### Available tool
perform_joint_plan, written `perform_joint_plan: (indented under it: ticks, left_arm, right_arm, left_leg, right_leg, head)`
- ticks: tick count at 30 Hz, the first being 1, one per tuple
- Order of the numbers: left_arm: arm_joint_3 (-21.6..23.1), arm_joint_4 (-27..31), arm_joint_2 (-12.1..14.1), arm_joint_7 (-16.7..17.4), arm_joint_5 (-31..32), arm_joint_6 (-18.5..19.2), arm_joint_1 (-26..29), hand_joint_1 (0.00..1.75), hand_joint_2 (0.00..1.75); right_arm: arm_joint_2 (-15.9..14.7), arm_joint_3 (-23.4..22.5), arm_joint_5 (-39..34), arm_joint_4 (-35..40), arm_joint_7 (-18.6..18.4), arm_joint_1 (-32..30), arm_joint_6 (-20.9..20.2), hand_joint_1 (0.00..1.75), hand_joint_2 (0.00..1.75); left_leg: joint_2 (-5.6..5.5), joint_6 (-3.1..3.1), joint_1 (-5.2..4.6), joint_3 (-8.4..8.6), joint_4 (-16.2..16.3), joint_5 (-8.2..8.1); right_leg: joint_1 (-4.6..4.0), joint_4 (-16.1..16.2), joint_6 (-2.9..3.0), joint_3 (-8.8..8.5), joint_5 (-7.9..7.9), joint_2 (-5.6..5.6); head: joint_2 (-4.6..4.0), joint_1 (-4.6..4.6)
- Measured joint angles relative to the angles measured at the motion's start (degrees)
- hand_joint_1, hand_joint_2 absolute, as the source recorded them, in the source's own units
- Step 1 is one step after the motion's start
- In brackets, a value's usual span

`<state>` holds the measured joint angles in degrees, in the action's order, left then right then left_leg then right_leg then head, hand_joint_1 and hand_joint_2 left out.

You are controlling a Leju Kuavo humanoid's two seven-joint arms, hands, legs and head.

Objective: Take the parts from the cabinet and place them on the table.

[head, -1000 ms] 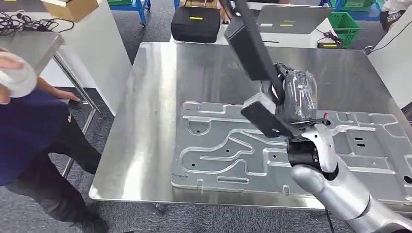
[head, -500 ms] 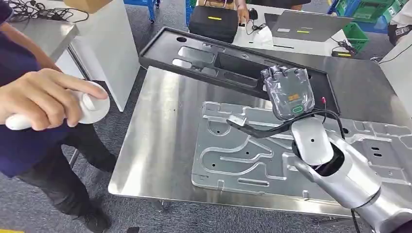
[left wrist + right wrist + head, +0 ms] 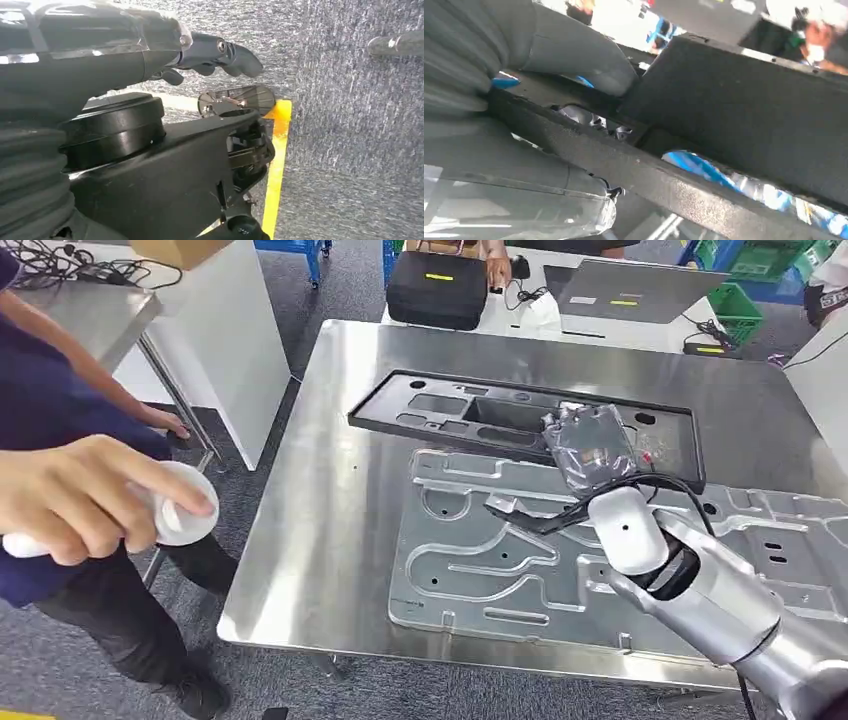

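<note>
A long black plastic frame part (image 3: 450,410) with cut-outs lies nearly flat across the steel table (image 3: 300,520). Its near right edge overlaps the far rim of a stamped silver metal plate (image 3: 480,550). My right hand (image 3: 590,445), wrapped in clear film, grips the frame's near edge right of its middle. In the right wrist view the grey thumb (image 3: 574,55) presses on the black frame (image 3: 744,110). In the left wrist view my left hand (image 3: 215,50) hangs above grey carpet, fingers apart and holding nothing.
A person stands at the table's left side holding a white object (image 3: 175,505). A white panel (image 3: 240,350) stands beyond the left edge. Behind the table sit a black case (image 3: 437,285), a laptop (image 3: 620,290) and a green crate (image 3: 735,310).
The black frame has swung from steeply tilted in the air down onto the table. My right hand lowered with it. The camera also shifted early on, and the person's hand came nearer.
</note>
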<state>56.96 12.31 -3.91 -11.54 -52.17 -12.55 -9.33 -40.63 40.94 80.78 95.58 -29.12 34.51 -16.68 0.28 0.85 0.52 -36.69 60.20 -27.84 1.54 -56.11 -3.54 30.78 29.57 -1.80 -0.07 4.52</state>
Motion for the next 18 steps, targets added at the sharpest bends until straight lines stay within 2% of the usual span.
perform_joint_plan:
  ticks: [6, 10, 11, 16, 17, 18]
  left_arm:
    - [0.39, 0.0, 0.0, -0.53, 1.18, 0.74, -0.03, 0.0, 1.75]
    - [0.92, 0.0, 0.02, -1.44, 2.82, 1.55, -0.24, 0.0, 1.75]
    - [1.18, 0.0, 0.07, -1.49, 2.86, 1.72, -0.32, 0.0, 1.75]
    - [1.84, 0.0, 0.11, -1.51, 3.21, 1.84, -0.48, 0.0, 1.75]
    - [1.84, 0.0, 0.11, -1.55, 3.08, 1.84, -0.54, 0.0, 0.0]
    - [1.84, 0.0, 0.11, -1.6, 2.78, 1.81, -0.59, 0.0, 0.0]
  right_arm:
    - [-1.38, -1.03, -6.21, -2.82, -3.67, -1.84, 0.29, 1.75, 1.75]
    - [-1.57, -1.05, -7.17, -3.95, -4.26, -2.3, 1.31, 1.75, 1.75]
    - [-1.57, -1.05, -7.3, -4.17, -4.28, -2.3, 1.38, 0.0, 0.0]
    - [-1.53, -1.01, -8.24, -4.98, -4.35, -1.93, 1.8, 0.0, 0.0]
    - [-1.48, -0.96, -8.37, -5.11, -4.41, -1.85, 1.9, 0.0, 0.0]
    - [-1.38, -0.94, -8.78, -5.27, -4.48, -1.61, 2.04, 0.0, 0.0]
  left_leg:
    - [-0.21, -0.01, 0.01, 0.0, -0.04, 0.01]
    - [-0.18, -0.02, 0.01, 0.0, -0.04, 0.01]
    - [-0.17, -0.02, 0.01, 0.0, -0.04, 0.01]
    - [0.0, -0.01, 0.0, 0.0, -0.05, 0.01]
    - [0.04, 0.0, 0.01, 0.0, -0.05, 0.02]
    - [0.11, 0.0, 0.0, 0.01, -0.05, 0.02]
  right_leg:
    - [0.0, -0.04, 0.01, -0.03, 0.07, -0.09]
    - [0.0, -0.05, 0.01, -0.03, 0.08, -0.09]
    - [0.0, -0.05, 0.01, -0.03, 0.08, -0.09]
    - [0.0, -0.07, 0.01, -0.04, 0.08, -0.09]
    - [0.0, -0.07, 0.01, -0.04, 0.08, -0.09]
    - [0.0, -0.07, 0.01, -0.03, 0.08, -0.08]
  head:
    - [0.02, 0.07]
    - [0.0, 0.07]
    - [0.0, 0.04]
    - [0.0, 0.07]
    - [0.0, 0.06]
    - [0.0, 0.15]
